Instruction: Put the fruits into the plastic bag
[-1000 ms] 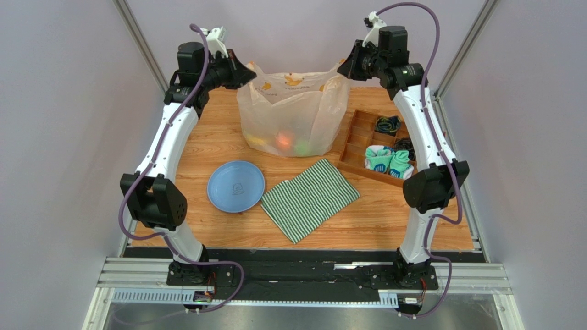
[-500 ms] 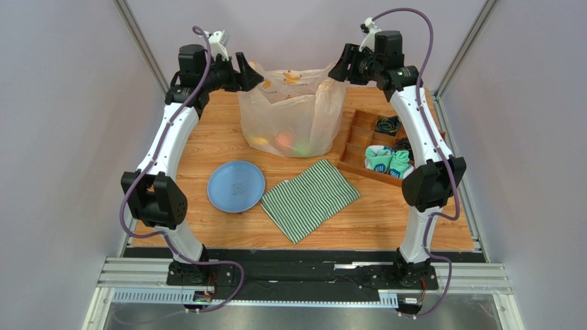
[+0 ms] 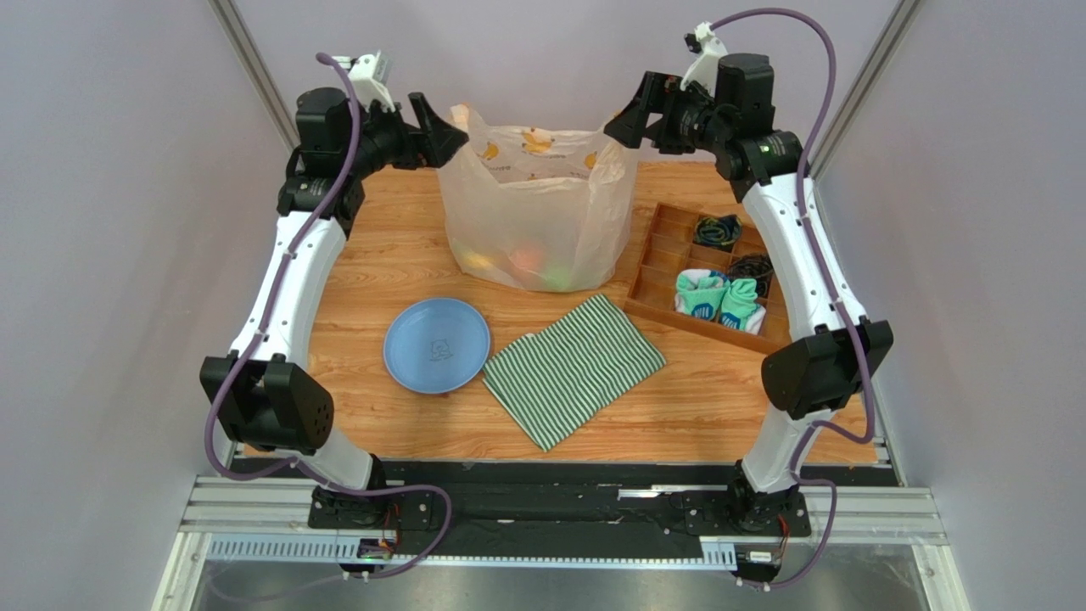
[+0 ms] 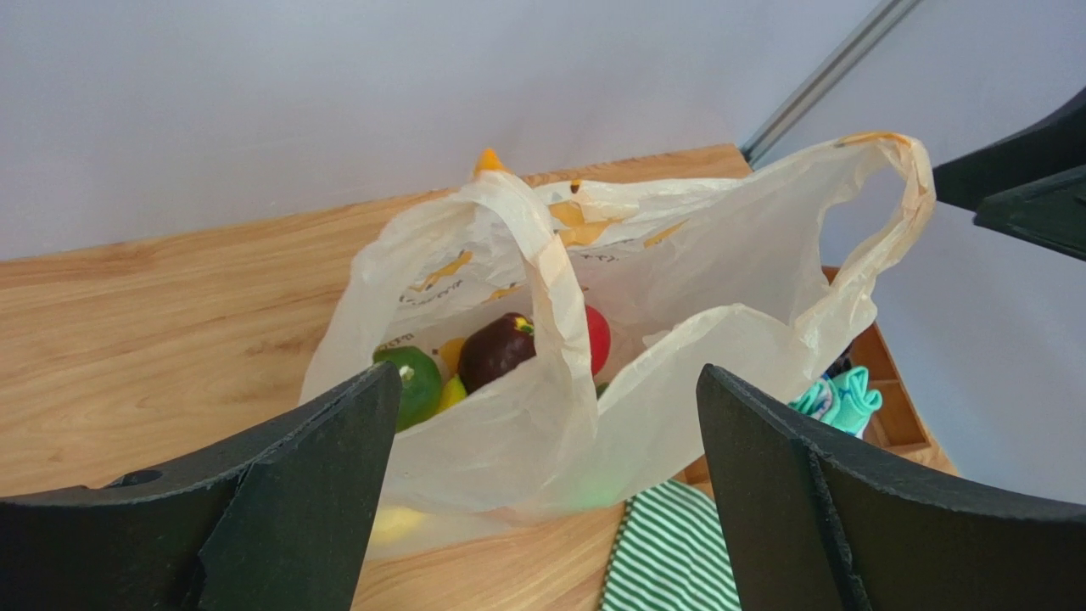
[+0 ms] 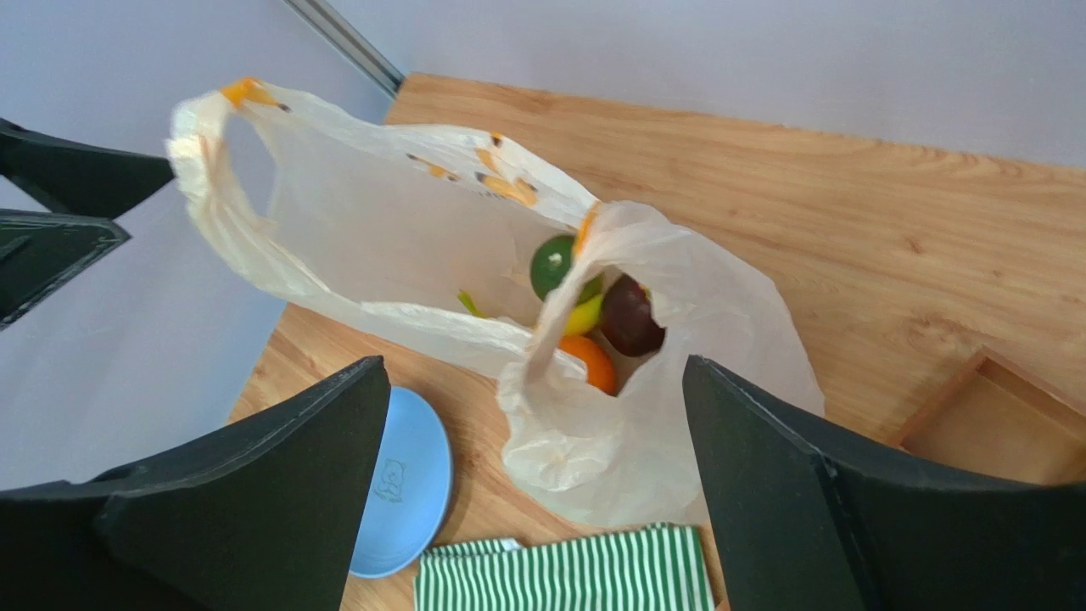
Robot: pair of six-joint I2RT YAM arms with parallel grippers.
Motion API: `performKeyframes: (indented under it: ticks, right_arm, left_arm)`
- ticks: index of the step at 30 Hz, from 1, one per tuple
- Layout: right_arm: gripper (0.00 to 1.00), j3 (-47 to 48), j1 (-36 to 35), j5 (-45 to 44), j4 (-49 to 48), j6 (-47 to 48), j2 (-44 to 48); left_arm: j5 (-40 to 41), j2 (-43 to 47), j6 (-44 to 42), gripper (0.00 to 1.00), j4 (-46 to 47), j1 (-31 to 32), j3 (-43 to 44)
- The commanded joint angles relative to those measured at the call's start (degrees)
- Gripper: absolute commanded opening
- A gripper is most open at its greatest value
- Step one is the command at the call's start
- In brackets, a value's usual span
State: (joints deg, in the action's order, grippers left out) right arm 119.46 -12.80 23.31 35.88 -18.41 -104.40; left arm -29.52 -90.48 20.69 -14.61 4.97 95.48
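Blue plate (image 3: pixel 436 345) sits on wooden surface (image 3: pixel 383 255), green-striped cloth (image 3: pixel 574 369) lying flat just beside it. Wooden divided tray (image 3: pixel 644 259) at the right holds rolled socks (image 3: pixel 716 297) in one compartment, dark tangled items (image 3: pixel 716 231) in another.

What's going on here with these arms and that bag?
A robot has just let go of the plastic bag, which stands at the back of the table. The fruits lie inside it. The left tool and the right tool sit open on either side of its mouth, gripping nothing.
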Motion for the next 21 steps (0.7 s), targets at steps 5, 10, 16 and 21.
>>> performKeyframes:
  ticks: [5, 10, 16, 21]
  right_arm:
    - [0.92, -8.1, 0.6, 0.4, -8.5, -2.0, 10.9]
    - [0.91, -16.8, 0.6, -10.4, -5.6, 0.5, 18.6]
    - [0.91, -33.9, 0.7, -21.4, -4.2, 2.2, 32.5]
    - [0.91, -46.1, 0.8, -27.4, -2.7, 2.2, 42.7]
  left_arm:
    - [3.2, 7.2, 0.6, 0.94, 2.0, -2.0, -3.1]
    - [2.5, 12.0, 1.9, 0.95, -0.4, -4.6, -7.6]
    - [3.9, 20.0, -0.6, 0.96, -5.6, -7.3, -13.7]
    - [2.6, 28.0, -6.8, 0.96, -10.9, -7.3, -19.5]
